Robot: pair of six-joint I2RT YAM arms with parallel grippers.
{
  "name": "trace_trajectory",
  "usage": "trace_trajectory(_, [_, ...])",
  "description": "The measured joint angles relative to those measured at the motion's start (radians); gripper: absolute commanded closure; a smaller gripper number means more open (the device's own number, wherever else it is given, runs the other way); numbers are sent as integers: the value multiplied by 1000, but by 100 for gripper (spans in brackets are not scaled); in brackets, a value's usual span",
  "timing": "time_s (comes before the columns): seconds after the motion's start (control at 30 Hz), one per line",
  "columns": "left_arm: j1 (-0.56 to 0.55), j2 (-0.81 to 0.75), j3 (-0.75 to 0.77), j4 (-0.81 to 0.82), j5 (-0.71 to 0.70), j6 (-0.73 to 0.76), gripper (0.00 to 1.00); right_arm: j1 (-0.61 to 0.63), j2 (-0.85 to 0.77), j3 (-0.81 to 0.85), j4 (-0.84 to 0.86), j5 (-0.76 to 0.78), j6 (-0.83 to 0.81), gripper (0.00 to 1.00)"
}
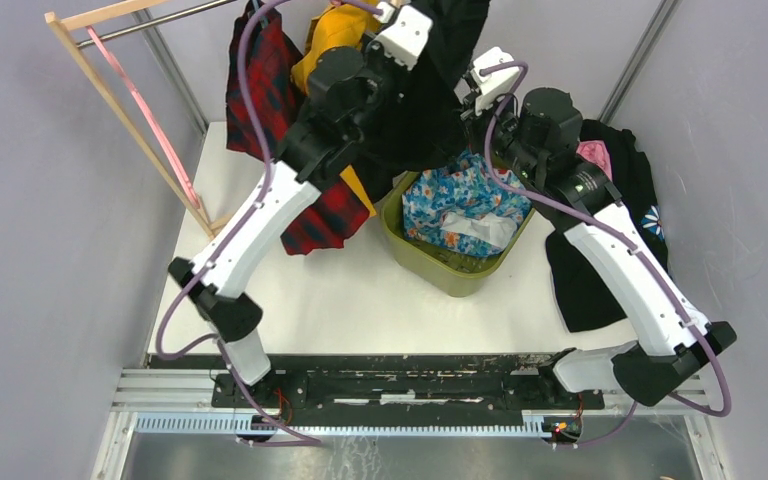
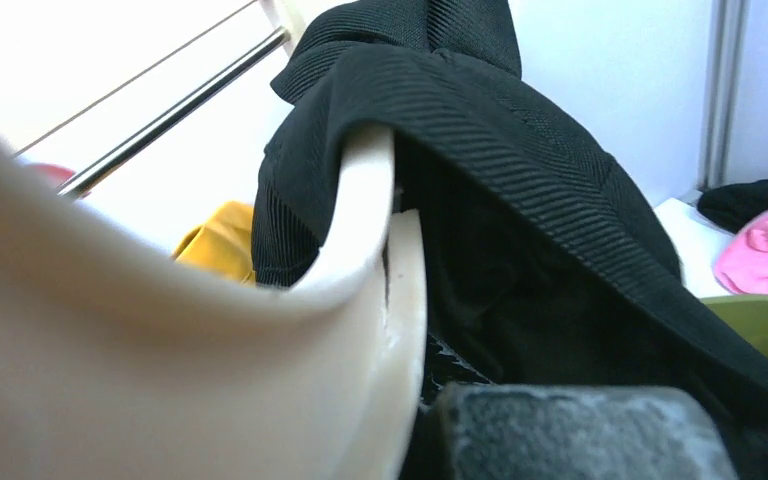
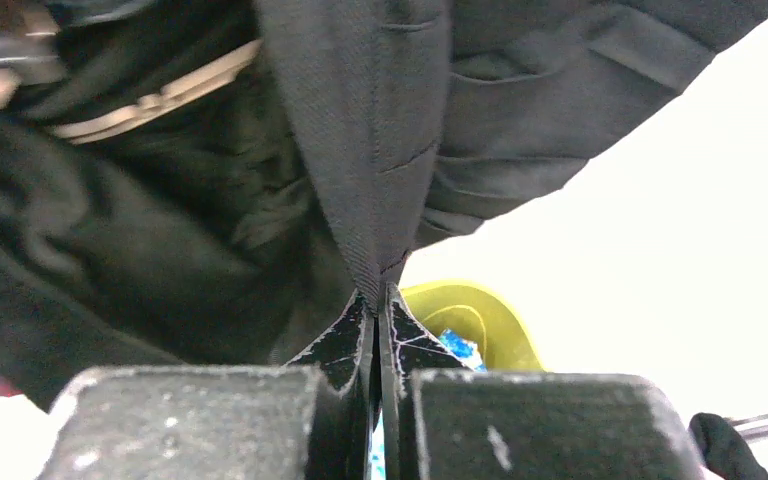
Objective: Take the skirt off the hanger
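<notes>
- My right pincer (image 3: pixel 378 335) was pressed tight on a fold of the black skirt (image 3: pixel 360 150), with the cloth running up from between its tips.
- My left pincer (image 1: pixel 403 30) was up against the hanger (image 2: pixel 360 260). I could not tell whether it gripped, as only one dark finger (image 2: pixel 570 430) showed beneath.
- The skirt hung draped over the cream hanger, above the middle of the far edge and clear of the bench.
- Below it, near the bench's middle, a green bin (image 1: pixel 440 272) held floral cloth (image 1: pixel 455 195).
- A pink cloth (image 2: pixel 765 250) lay by the right edge.
</notes>
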Motion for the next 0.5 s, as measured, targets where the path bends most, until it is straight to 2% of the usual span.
trace_trajectory(0.17, [-1,-163,-153,-48,2,-51,97,3,53,29,38,21,0,92])
trace_trajectory(0.27, [-1,-230,-262,-24,-14,-65,97,3,94,55,43,2,13,96])
trace_trajectory(0.33, [-1,-246,-320,32,-28,-75,97,3,111,63,44,-24,36,99])
trace_trajectory(0.5, [0,-225,-404,212,-31,-77,97,3,130,67,71,-116,134,99])
